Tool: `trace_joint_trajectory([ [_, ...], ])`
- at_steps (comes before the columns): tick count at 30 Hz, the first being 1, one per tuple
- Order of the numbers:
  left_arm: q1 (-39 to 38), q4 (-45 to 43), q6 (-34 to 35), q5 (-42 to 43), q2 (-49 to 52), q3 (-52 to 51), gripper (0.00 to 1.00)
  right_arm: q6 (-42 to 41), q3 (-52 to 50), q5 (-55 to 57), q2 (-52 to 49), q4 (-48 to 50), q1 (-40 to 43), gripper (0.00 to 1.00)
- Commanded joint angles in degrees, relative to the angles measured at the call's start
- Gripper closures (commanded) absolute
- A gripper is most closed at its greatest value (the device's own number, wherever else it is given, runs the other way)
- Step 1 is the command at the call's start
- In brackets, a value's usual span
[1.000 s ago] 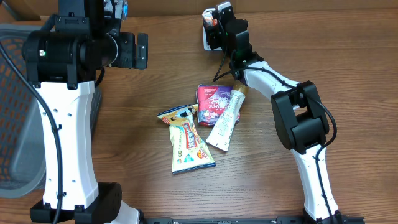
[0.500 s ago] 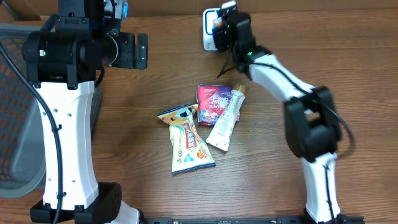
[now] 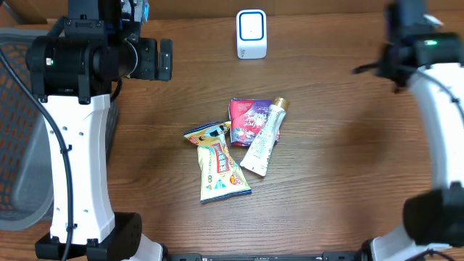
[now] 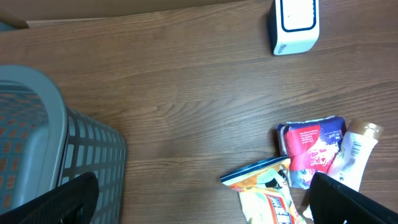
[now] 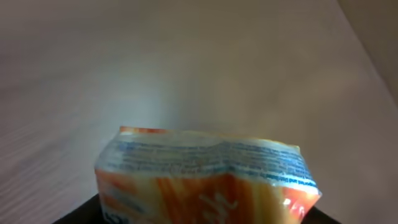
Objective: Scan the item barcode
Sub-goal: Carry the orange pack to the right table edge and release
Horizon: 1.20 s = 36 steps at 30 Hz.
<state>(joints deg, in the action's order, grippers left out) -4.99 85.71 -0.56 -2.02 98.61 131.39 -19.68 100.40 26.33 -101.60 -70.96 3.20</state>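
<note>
The orange packet (image 5: 205,177) sits low in the right wrist view, a glossy crinkled film pouch with fine blue print along its sealed edge. The right tool (image 5: 202,214) appears clamped on it, though only dark finger edges show. A second ago this arm held the packet up to the scanner (image 3: 251,34), at top centre of the overhead view. It has since swung to the upper right, blurred, so the scan pass looks finished. The scanner is a small white rounded box. Mid-frame on the wood-grain bench (image 3: 145,145) lie a red pouch (image 3: 246,117), white tube (image 3: 263,139) and yellow snack bag (image 3: 219,165). The left tool (image 4: 202,186) hangs wide apart, empty.
</note>
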Motion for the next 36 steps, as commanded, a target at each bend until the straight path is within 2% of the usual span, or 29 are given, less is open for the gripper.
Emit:
trace_joint_trajectory([
  [1,0.15,-0.24,-0.74,-0.28,0.50,0.44,0.00,-6.27,-7.56,-1.92,-2.36,1.53,11.74,0.35],
  [5,0.15,-0.24,-0.72,-0.28,0.50,0.44,0.00,-6.29,-15.30,-9.29,-2.40,6.69,24.63,0.41],
  [9,0.15,-0.24,-0.74,-0.28,0.50,0.44,0.00,-6.27,-18.47,-19.32,-2.40,10.82,33.70,0.47],
  [10,0.15,-0.24,-0.74,-0.28,0.50,0.44,0.00,-6.27,-18.69,-20.06,-2.40,11.37,35.23,0.41],
  [12,0.15,-0.24,-0.74,-0.28,0.50,0.44,0.00,-6.25,-18.67,-20.87,-2.40,11.93,36.81,0.04],
  [13,0.15,-0.22,-0.74,-0.28,0.50,0.44,0.00,-6.23,-18.56,-22.01,-2.40,12.28,37.05,0.00],
  [15,0.15,-0.24,-0.72,-0.28,0.50,0.44,0.00,-5.16,-17.75,-24.22,-2.40,12.57,36.94,0.00],
  [19,0.15,-0.24,-0.74,-0.28,0.50,0.44,0.00,-3.63,-12.74,-23.12,-2.34,10.12,34.75,0.00],
  [22,0.15,-0.24,-0.74,-0.28,0.50,0.44,0.00,-2.89,-5.70,-24.87,-2.34,4.50,32.46,0.00],
  [24,0.15,-0.24,-0.72,-0.28,0.50,0.44,0.00,0.39,-0.42,-30.36,-2.34,-0.09,29.79,0.00],
  [27,0.15,-0.24,-0.74,-0.28,0.50,0.44,0.00,7.87,4.57,-44.41,-2.32,-5.27,23.91,0.00],
  [28,0.15,-0.24,-0.72,-0.28,0.50,0.44,0.00,11.43,4.59,-50.21,-2.27,-6.58,20.87,0.00],
  [30,0.15,-0.24,-0.74,-0.28,0.50,0.44,0.00,14.01,2.91,-52.59,-2.29,-8.09,16.76,0.00],
  [33,0.15,-0.24,-0.72,-0.28,0.50,0.44,0.00,15.67,-2.34,-47.74,-2.29,-10.88,9.40,0.00],
  [36,0.15,-0.24,-0.74,-0.28,0.50,0.44,0.00,13.88,-8.02,-41.00,-1.84,-8.87,0.61,0.00],
])
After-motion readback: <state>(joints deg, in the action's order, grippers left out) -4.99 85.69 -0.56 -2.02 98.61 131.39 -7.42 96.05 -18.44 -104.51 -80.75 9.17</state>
